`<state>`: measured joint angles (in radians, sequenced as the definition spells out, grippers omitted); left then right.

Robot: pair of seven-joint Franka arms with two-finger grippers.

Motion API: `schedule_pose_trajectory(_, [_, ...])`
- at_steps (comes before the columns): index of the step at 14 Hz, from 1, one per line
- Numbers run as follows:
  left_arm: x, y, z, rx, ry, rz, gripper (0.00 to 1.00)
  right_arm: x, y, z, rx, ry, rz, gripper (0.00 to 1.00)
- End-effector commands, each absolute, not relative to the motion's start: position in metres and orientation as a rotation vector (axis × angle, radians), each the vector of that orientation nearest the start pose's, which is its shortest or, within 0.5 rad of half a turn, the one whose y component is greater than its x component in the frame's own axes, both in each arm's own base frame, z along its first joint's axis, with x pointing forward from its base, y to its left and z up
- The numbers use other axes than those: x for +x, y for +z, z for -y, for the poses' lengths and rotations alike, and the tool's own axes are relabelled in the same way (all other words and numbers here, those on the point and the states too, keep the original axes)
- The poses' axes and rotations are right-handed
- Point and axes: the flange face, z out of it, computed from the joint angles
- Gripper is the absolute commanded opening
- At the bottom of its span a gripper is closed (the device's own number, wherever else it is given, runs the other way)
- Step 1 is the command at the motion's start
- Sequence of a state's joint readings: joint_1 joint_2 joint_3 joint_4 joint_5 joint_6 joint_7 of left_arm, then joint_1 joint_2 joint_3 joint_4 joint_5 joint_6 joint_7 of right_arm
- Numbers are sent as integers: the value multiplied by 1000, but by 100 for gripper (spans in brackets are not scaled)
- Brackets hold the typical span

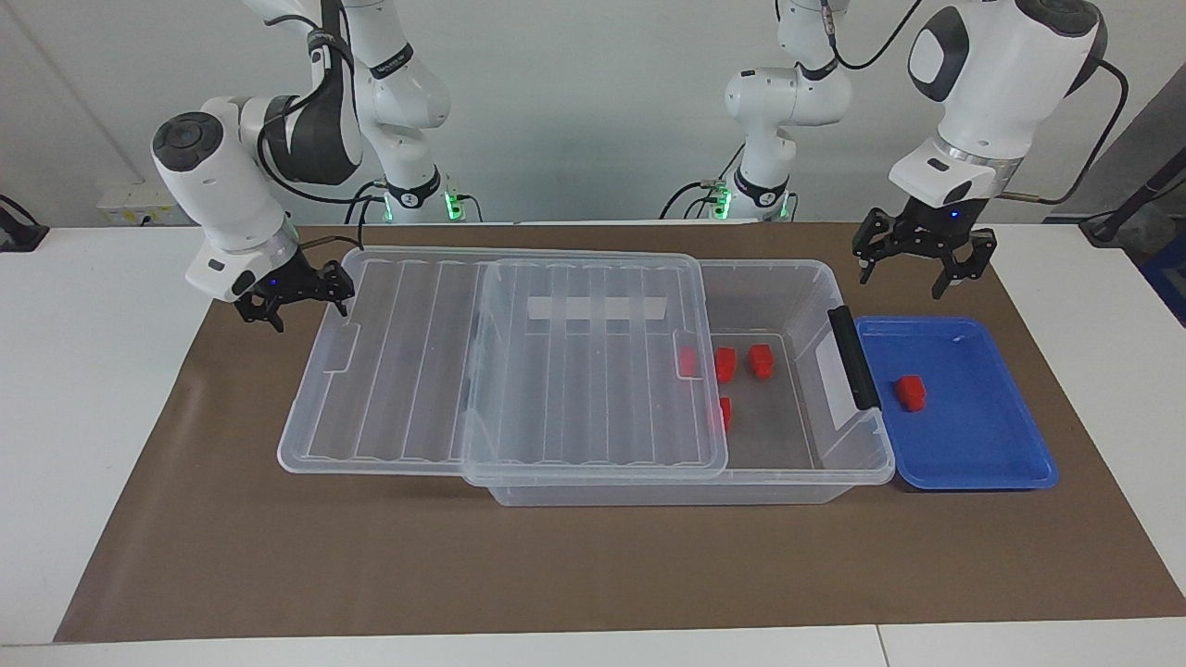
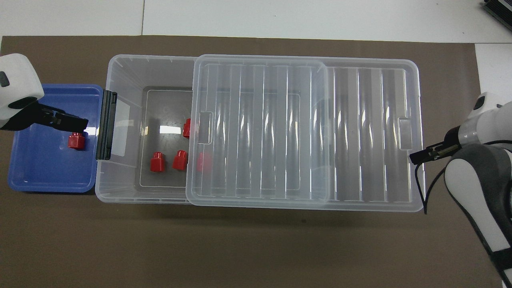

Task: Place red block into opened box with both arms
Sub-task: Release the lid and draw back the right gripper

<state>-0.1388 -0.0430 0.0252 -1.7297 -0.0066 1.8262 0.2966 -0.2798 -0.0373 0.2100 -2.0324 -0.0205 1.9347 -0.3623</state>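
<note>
1. Lid (image 1: 500, 371) lies slid toward the right arm's end, leaving the box (image 1: 797, 278) part open; four blocks sit inside.
2. Red block (image 1: 911, 393) remains in the blue tray (image 1: 973, 463), untouched.
3. Left pincer (image 1: 913, 255) hangs wide over the tray.
4. Right pincer (image 1: 295, 295), wide, sits beside the lid's end, holding nothing.

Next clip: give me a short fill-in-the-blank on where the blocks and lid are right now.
1. The one red block outside the box lies in the blue ____.
2. The lid overhangs the box toward the ____ arm's end.
3. The left gripper hangs over the tray, holding ____.

Missing words: tray; right; nothing
</note>
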Motion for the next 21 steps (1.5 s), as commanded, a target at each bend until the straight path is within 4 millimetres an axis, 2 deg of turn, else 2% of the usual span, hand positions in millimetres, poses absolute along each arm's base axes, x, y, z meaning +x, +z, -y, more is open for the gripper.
schedule_pose_trajectory(1, [551, 607, 67, -3063, -235, -664, 100, 531, 456, 49, -3096, 117, 531, 100])
schedule_pose_trajectory(2, [545, 604, 62, -3069, -211, -649, 100, 531, 457, 52, -3094, 112, 543, 100])
schedule_pose_trajectory(3, [547, 605, 48, -3074, -223, -608, 100, 531, 457, 57, -3094, 112, 541, 100])
schedule_pose_trajectory(5, [548, 606, -23, -3097, -222, -416, 100, 530, 457, 58, -3092, 115, 543, 100])
schedule_pose_trajectory(6, [545, 609, -38, -3101, -219, -377, 100, 531, 458, 58, -3093, 112, 541, 100])
schedule_pose_trajectory(9, [542, 601, -42, -3119, -187, -300, 100, 532, 462, 56, -3097, 106, 532, 100])
schedule_pose_trajectory(10, [544, 592, -42, -3124, -231, -180, 100, 533, 469, 51, -3106, 86, 521, 100])
schedule_pose_trajectory(11, [545, 573, -35, -3131, -236, -89, 100, 532, 477, 46, -3116, 75, 490, 100])
schedule_pose_trajectory(12, [551, 558, -34, -3129, -224, -87, 100, 529, 490, 42, -3132, 70, 426, 100])
schedule_pose_trajectory(15, [568, 497, -47, -3124, -194, -54, 100, 521, 512, 1, -3172, 37, 213, 100])
schedule_pose_trajectory(17, [573, 457, -93, -3111, -217, 36, 100, 513, 524, -35, -3187, 18, 53, 100])
schedule_pose_trajectory(18, [579, 438, -109, -3097, -246, -23, 100, 512, 532, -52, -3187, -10, -11, 100])
schedule_pose_trajectory(19, [589, 414, -111, -3087, -270, -52, 100, 514, 543, -64, -3184, -35, -55, 100])
schedule_pose_trajectory(21, [598, 383, -108, -3089, -257, -35, 100, 520, 568, -83, -3176, -47, -74, 100])
